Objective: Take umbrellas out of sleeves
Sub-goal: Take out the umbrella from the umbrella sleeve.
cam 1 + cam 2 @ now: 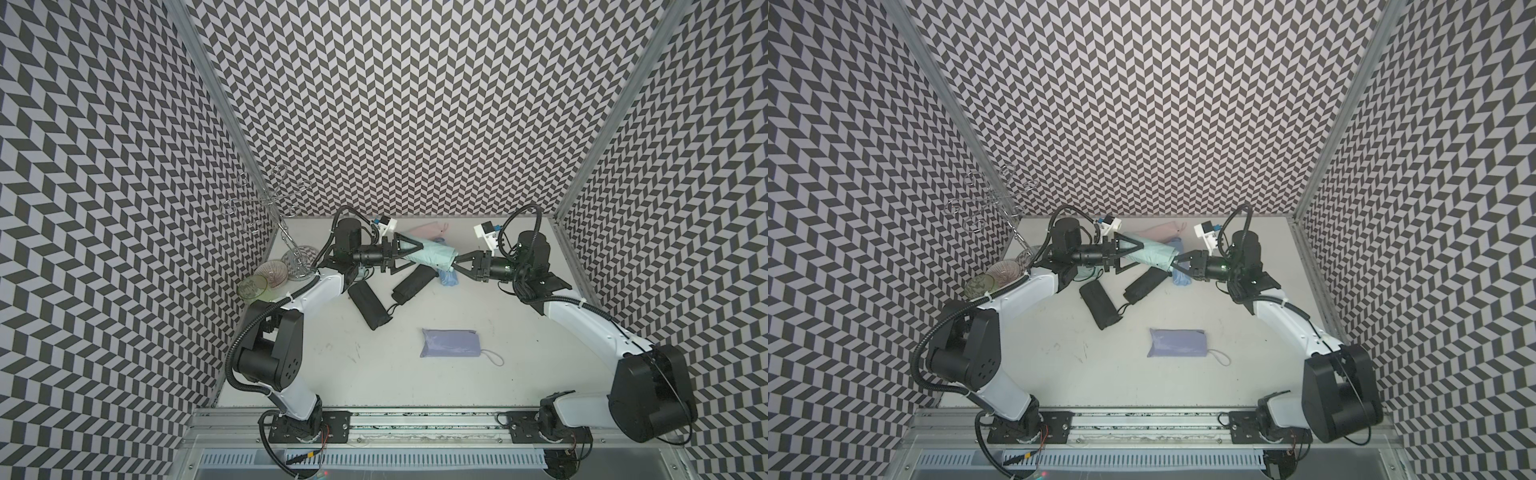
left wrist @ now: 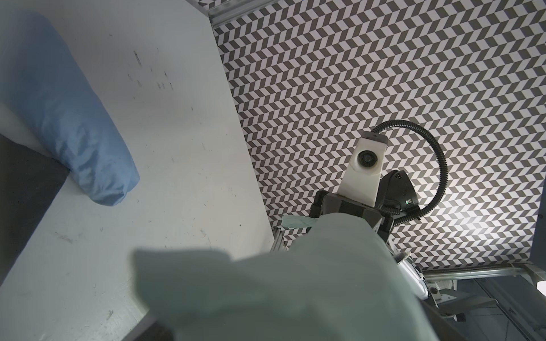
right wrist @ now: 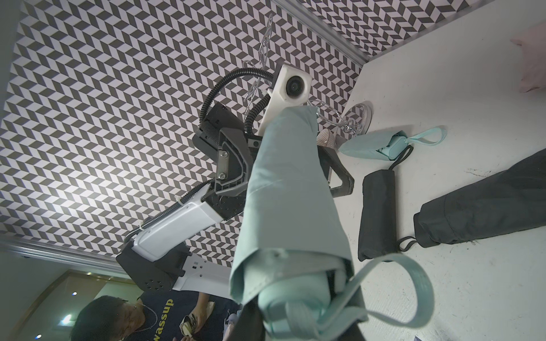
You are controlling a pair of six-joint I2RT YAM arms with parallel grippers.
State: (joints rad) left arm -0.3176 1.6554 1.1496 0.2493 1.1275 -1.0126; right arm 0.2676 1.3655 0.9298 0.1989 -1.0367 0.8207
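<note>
Mint umbrella hangs above the far part of the table, its long axis running from my left gripper, spread wide astride the closed end of the sleeve (not pinching, I judge), to my right gripper, clamped on its handle end

Raised umbrella above table; glasses left; rack behind glasses.

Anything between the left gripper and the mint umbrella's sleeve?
Nothing visible. The left gripper is open, jaws either side of the sleeve end of the mint umbrella; the right gripper is shut on its handle end. The black umbrellas lie on the table below.
</note>
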